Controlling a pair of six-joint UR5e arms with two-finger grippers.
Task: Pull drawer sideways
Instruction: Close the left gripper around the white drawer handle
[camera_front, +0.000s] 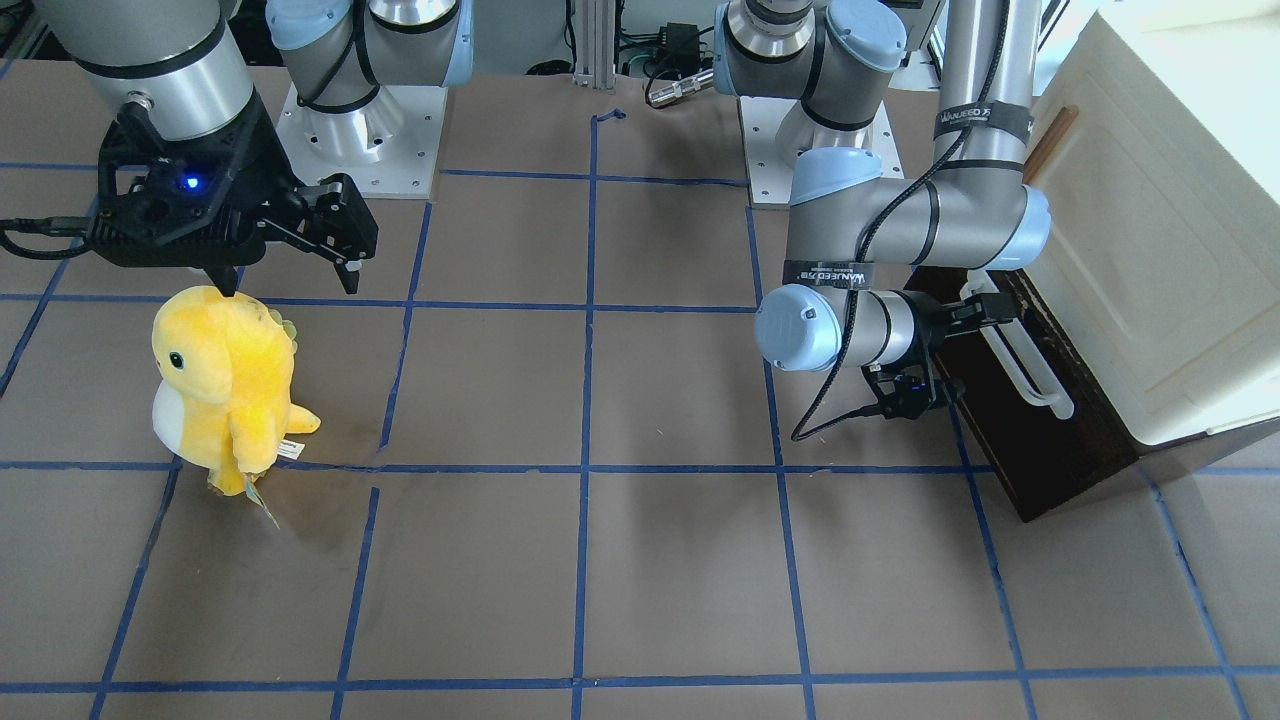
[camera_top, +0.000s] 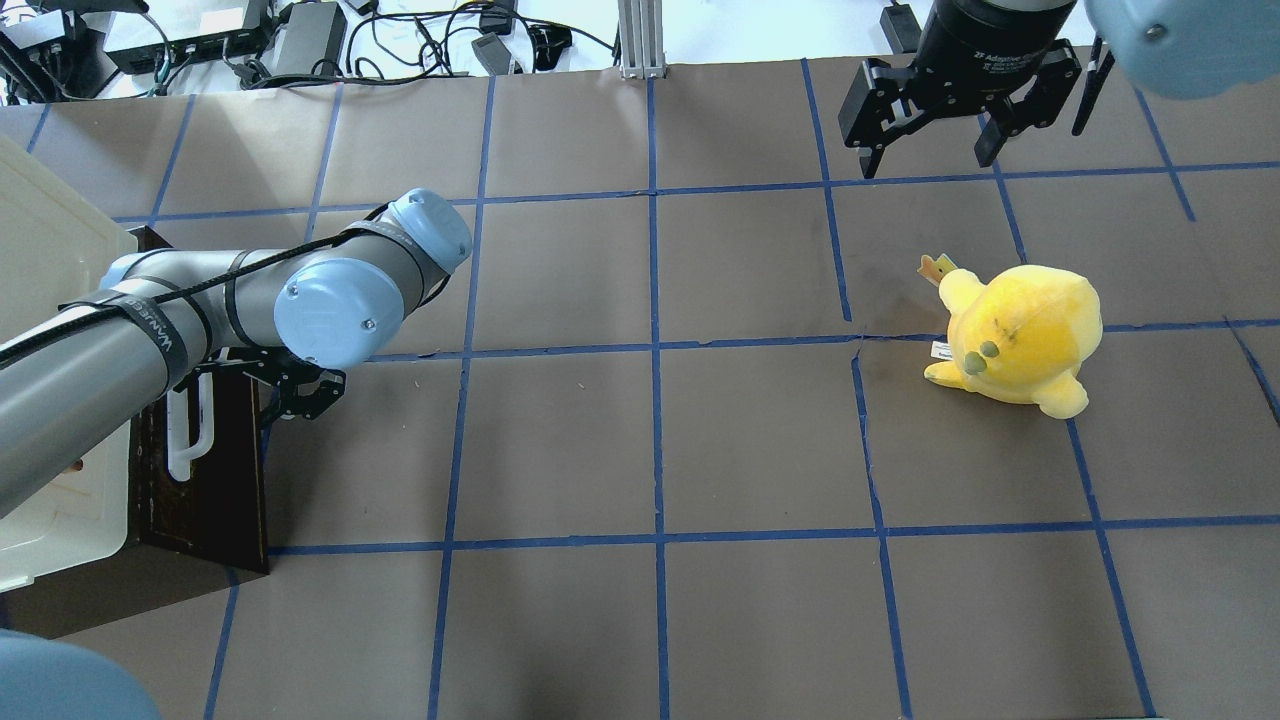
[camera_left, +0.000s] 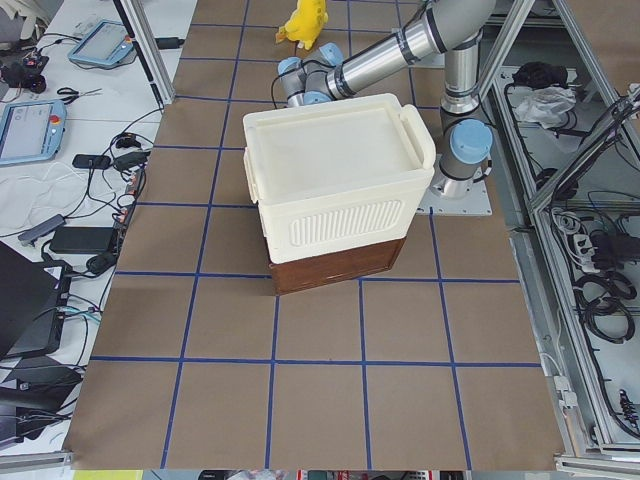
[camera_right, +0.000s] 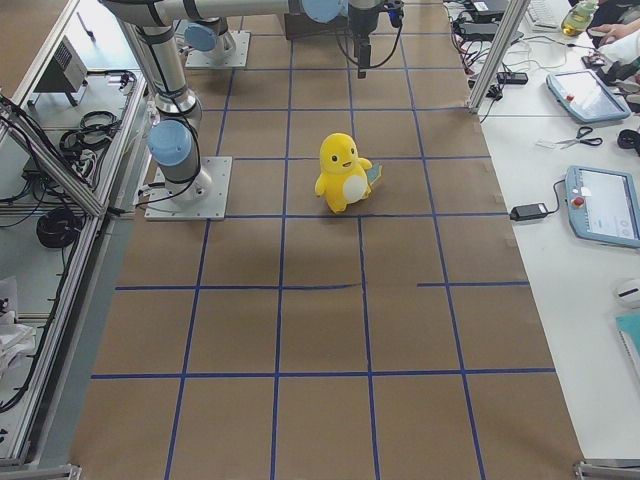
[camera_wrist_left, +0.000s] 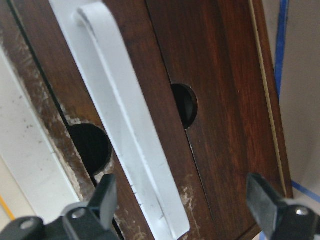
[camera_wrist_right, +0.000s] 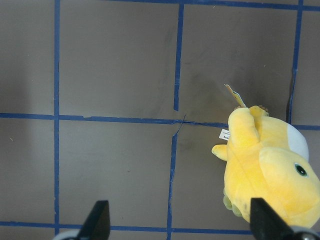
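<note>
Left end effector (camera_wrist_left: 182, 200) is sitting wide open at the drawer front, gripping nothing. The white bar handle (camera_wrist_left: 125, 125) is running between its two fingertips (camera_wrist_left: 105, 197), closer to this one, with a clear gap to the other. The dark brown drawer (camera_front: 1050, 450) is sitting at the base of the cream-white cabinet (camera_front: 1150, 250), at the robot's left end of the surface (camera_front: 600, 550), its front facing the table middle. The left arm is reaching in level from the robot side.

Right end effector (camera_top: 928, 160) is hanging above the surface with its fingers spread wide and nothing in them. A yellow plush toy (camera_front: 225, 380) is standing upright just beside and below it, well apart from the drawer.
</note>
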